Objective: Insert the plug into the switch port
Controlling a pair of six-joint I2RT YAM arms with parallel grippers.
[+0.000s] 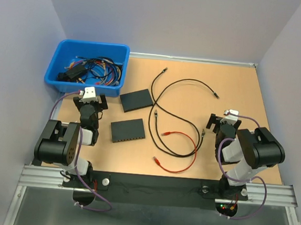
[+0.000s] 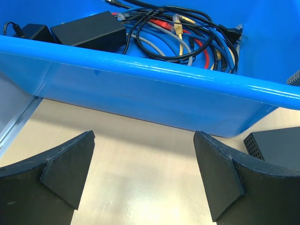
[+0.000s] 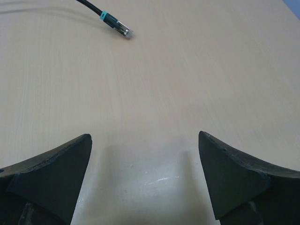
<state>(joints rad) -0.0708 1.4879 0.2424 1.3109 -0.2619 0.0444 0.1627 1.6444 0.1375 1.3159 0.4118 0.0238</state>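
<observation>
Near switch (image 1: 128, 130): black, flat on the wooden table (image 1: 258, 85), left of the middle. Second switch (image 1: 136, 99) just behind, slightly to the right, apart from the first one. To the right of both, black cables (image 1: 164, 100) in wide loops over the table, crossing one another. Among them a red cable (image 1: 179, 170), curled, with its two red ends turned toward the switches. Plug (image 3: 117, 26) with a teal collar, at the end of one black cable, lying on bare wood ahead of the right gripper (image 3: 145, 154), well apart from both switches and not in any port. Right gripper low over the table on the right side, fingers spread wide, nothing between them. Left gripper (image 2: 145, 154) just left of the switches, also spread wide and holding nothing, pointed at the wall of the blue bin (image 2: 140, 70). Inside the bin, a tangle of cables in several colours and black adapters. Corner of a switch visible at the right edge of the left wrist view.
</observation>
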